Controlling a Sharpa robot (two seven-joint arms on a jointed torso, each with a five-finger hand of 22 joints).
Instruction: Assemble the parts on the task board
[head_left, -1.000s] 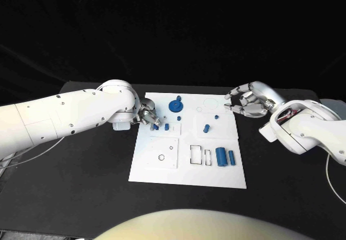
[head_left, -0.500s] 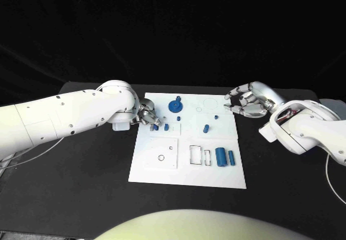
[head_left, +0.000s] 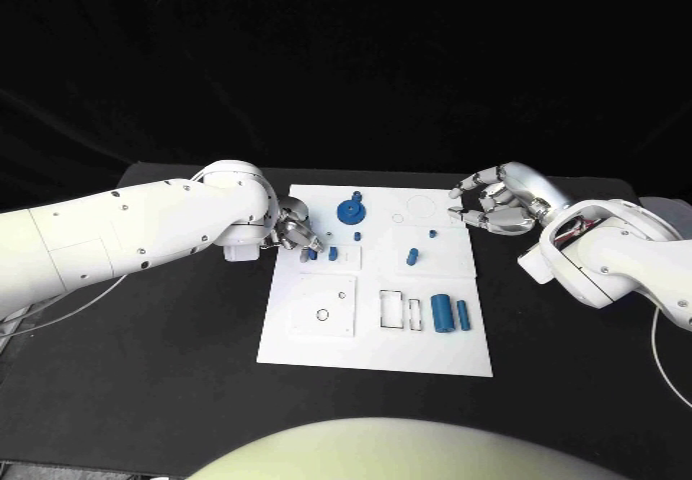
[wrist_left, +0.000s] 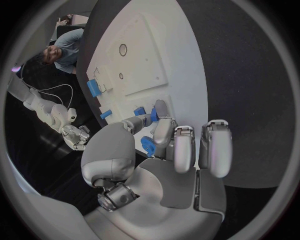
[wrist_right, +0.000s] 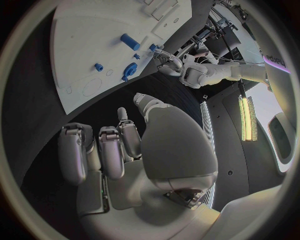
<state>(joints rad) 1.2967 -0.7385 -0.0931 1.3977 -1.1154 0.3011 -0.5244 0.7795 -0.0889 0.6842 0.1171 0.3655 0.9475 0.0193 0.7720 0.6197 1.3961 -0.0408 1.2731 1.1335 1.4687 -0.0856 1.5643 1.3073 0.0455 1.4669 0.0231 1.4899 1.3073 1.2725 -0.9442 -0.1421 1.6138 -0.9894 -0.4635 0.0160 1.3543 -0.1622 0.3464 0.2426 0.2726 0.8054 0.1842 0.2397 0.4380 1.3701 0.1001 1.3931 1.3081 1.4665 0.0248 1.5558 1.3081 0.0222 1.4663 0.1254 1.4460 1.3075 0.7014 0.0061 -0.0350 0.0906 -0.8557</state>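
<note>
The white task board (head_left: 310, 335) lies in the middle of the black table. My left hand (head_left: 294, 234) sits at the board's left edge, where thumb and a finger pinch a small blue part (head_left: 309, 254) (wrist_left: 148, 145). A second small blue part (head_left: 333, 254) stands just beside it. My right hand (head_left: 495, 202) hovers off the board's far right corner with its fingers curled in on nothing (wrist_right: 119, 145). Farther back on the board are a blue round gear (head_left: 351, 212) and a blue peg (head_left: 358, 237).
Two blue cylinders (head_left: 453, 314) stand side by side at the board's front right, next to rectangular slots (head_left: 391, 309). Another blue piece (head_left: 413, 256) and a tiny one (head_left: 431, 235) sit mid-board. A round hole (head_left: 322, 315) marks the front left panel.
</note>
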